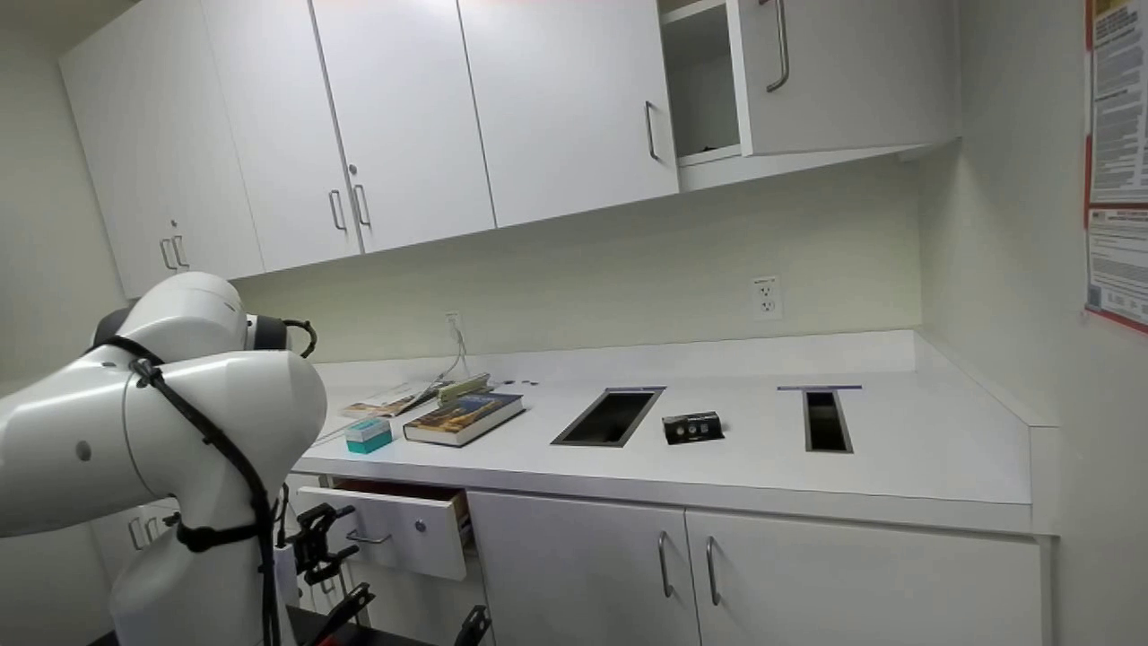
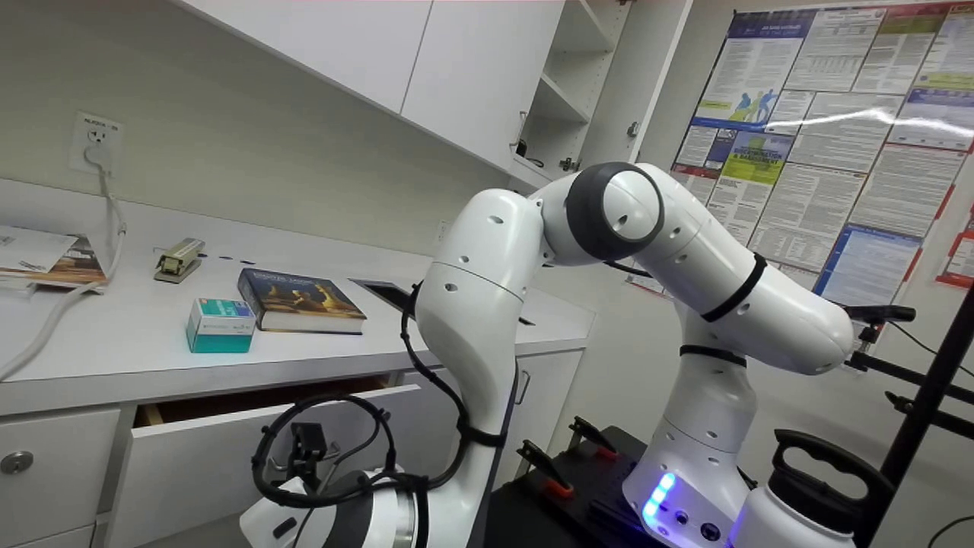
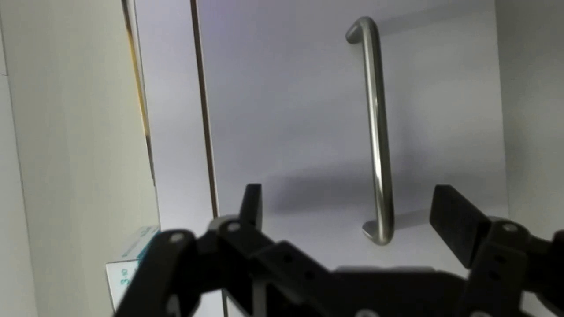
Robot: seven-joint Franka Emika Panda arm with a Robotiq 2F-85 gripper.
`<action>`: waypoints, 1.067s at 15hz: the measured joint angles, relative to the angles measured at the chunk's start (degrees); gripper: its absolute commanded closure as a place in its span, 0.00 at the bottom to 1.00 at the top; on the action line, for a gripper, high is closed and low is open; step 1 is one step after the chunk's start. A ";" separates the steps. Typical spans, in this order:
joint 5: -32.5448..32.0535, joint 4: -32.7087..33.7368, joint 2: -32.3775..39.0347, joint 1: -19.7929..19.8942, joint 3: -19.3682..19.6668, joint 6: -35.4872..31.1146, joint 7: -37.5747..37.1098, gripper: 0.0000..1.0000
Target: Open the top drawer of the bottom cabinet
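Note:
The top drawer [image 1: 404, 534] of the white bottom cabinet [image 1: 574, 574] is partly pulled out. A gap above its front shows in both exterior views, with brown wood inside [image 2: 243, 402]. Its flat white front [image 3: 282, 110] and silver bar handle [image 3: 378, 132] fill much of the wrist view. My gripper [image 1: 345, 534] is in front of the drawer, by the handle. In the wrist view the gripper [image 3: 348, 198] is open, its fingers wide apart. One end of the handle appears between the fingertips, nearer the right one, with gaps on both sides.
A teal-and-white box [image 2: 221, 326], a book [image 2: 300, 301] and a stapler [image 2: 179, 259] rest on the countertop above the drawer. The countertop has two rectangular cutouts [image 1: 610, 419]. Closed doors adjoin the drawer. Black clamps [image 1: 345, 610] are on the robot's table.

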State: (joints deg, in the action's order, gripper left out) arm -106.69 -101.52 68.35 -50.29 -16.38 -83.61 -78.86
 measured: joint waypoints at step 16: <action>0.16 2.25 2.93 0.24 -0.73 1.83 0.31 0.98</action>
State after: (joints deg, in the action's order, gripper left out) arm -106.53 -99.27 71.28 -50.05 -17.11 -81.77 -78.55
